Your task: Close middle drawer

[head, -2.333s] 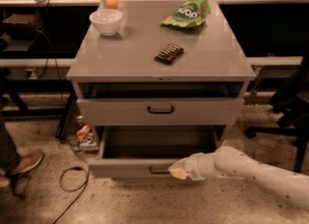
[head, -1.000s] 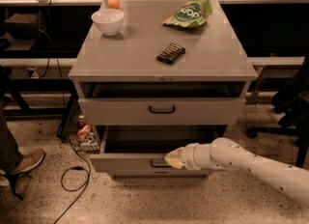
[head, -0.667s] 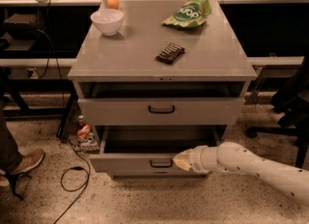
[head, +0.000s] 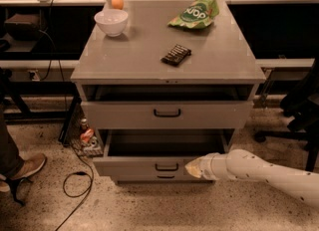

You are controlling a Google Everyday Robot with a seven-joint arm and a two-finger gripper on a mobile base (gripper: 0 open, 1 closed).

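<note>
The middle drawer (head: 134, 166) of the grey cabinet stands partly pulled out, its deep tray showing and its small black handle (head: 166, 167) centred on the low front. My gripper (head: 192, 168) comes in from the right on a white arm (head: 259, 173). Its tip tapers to one point with no gap and rests against the drawer front just right of the handle. It holds nothing. The taller top drawer (head: 167, 114) is slightly ajar above. The lowest drawer (head: 166, 177) sits shut underneath.
On the cabinet top are a white bowl (head: 111, 22), an orange ball (head: 117, 2), a green chip bag (head: 195, 14) and a dark snack bar (head: 176, 55). A can and clutter (head: 87, 138), a cable (head: 75, 185) and a person's shoe (head: 22, 170) lie left; a chair base (head: 299, 120) stands right.
The middle drawer has slid partway back into the cabinet since the earliest frame. My gripper moved inward with its front, staying right of the handle.
</note>
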